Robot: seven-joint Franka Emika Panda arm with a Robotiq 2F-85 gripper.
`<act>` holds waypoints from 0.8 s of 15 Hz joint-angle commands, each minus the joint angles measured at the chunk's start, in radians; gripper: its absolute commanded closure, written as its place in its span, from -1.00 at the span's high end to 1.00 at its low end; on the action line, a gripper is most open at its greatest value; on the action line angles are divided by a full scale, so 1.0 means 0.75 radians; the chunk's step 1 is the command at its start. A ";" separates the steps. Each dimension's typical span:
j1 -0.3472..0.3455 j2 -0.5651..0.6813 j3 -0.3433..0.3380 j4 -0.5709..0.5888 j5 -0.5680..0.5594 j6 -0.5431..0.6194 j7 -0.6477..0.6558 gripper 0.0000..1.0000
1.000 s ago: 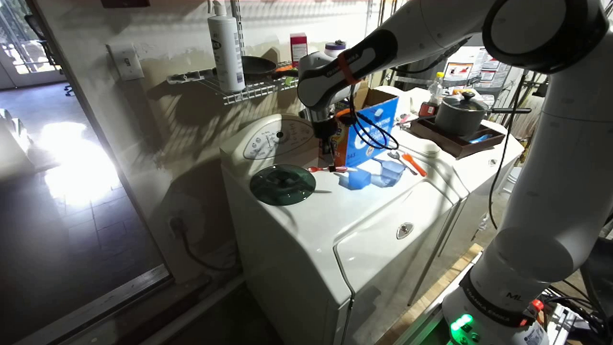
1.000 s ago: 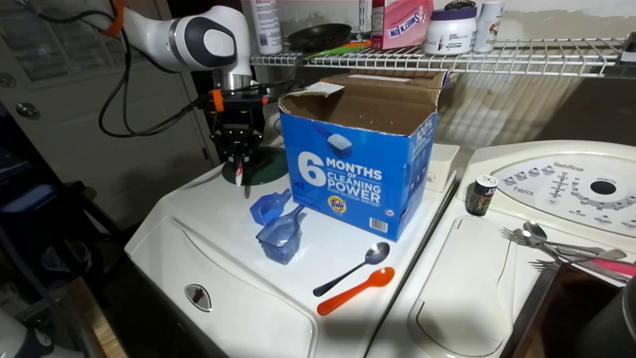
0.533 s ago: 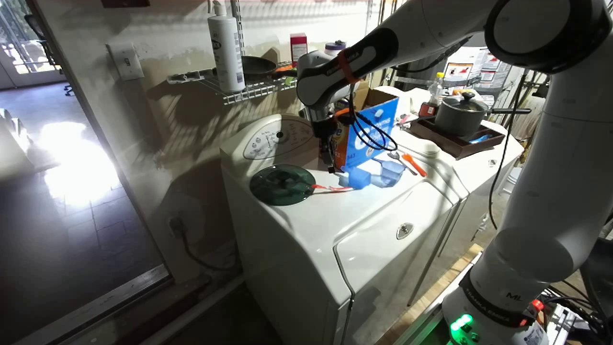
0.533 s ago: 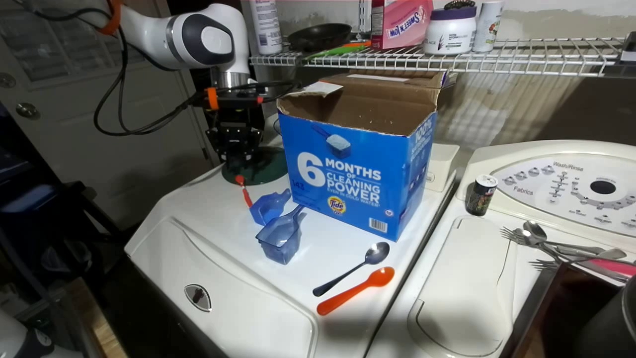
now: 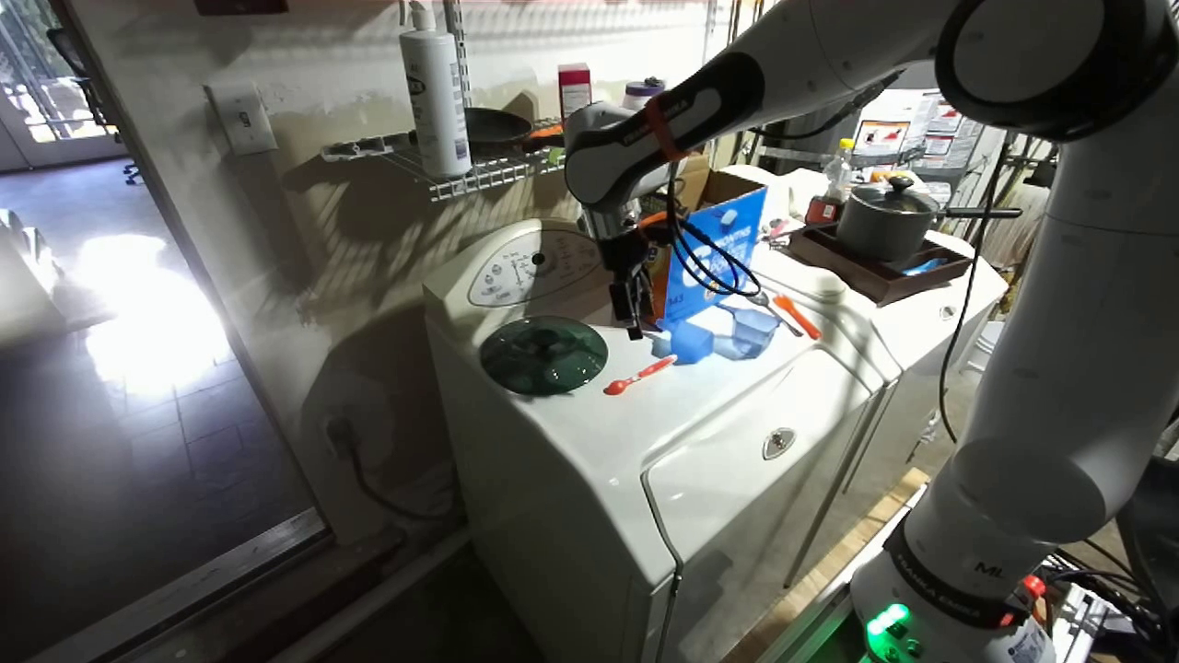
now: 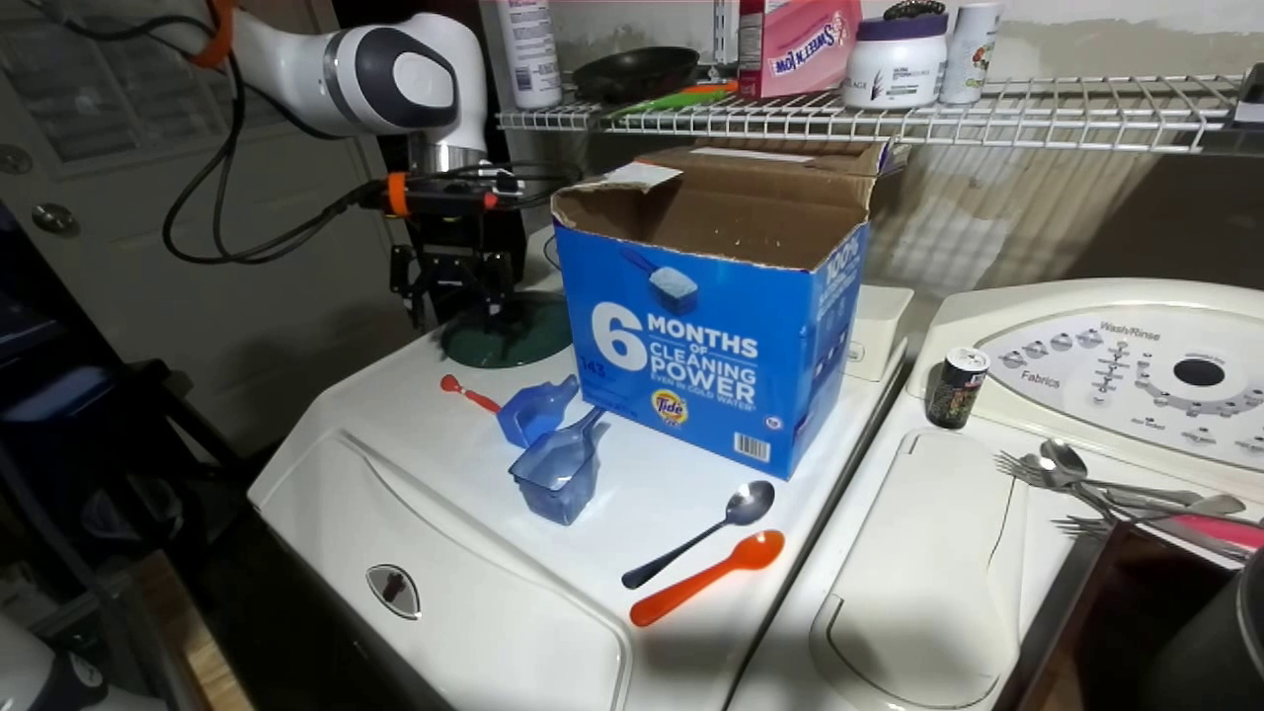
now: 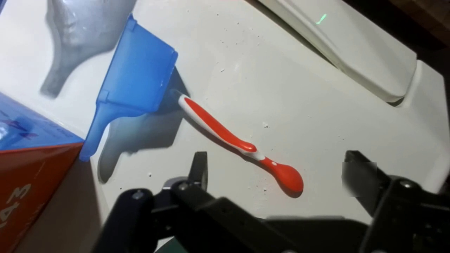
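My gripper [image 7: 276, 157] stands open above the white machine top, its fingers wide apart with nothing between them. Below it in the wrist view lies a red-and-white spoon [image 7: 219, 130], its bowl toward the gap between the fingers. The spoon's handle end reaches the shadow of a blue scoop [image 7: 139, 75]; whether they touch I cannot tell. In an exterior view the spoon [image 6: 472, 394] rests flat beside the blue scoop [image 6: 536, 410], and a clear bluish scoop [image 6: 558, 482] sits in front. A dark green glass disc [image 5: 543, 357] lies on the machine near the gripper [image 5: 636, 322].
A tall open Tide box [image 6: 706, 341] stands close to the gripper. Nearer the front lie a dark-handled spoon [image 6: 703, 538] and an orange spoon [image 6: 706, 581]. A wire shelf [image 6: 987, 114] hangs above. A pot [image 5: 886, 224] and a small can [image 6: 956, 388] stand on the neighbouring machine.
A second ago the jaws were shut on the red-and-white spoon. They have opened, the spoon has dropped and come to lie on the machine top, and the arm has shifted slightly away from the box.
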 commanded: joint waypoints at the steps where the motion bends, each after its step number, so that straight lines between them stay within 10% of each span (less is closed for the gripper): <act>1: 0.024 -0.045 0.005 0.014 -0.047 -0.105 0.128 1.00; 12: 0.059 -0.183 0.014 0.047 -0.219 -0.330 0.266 1.00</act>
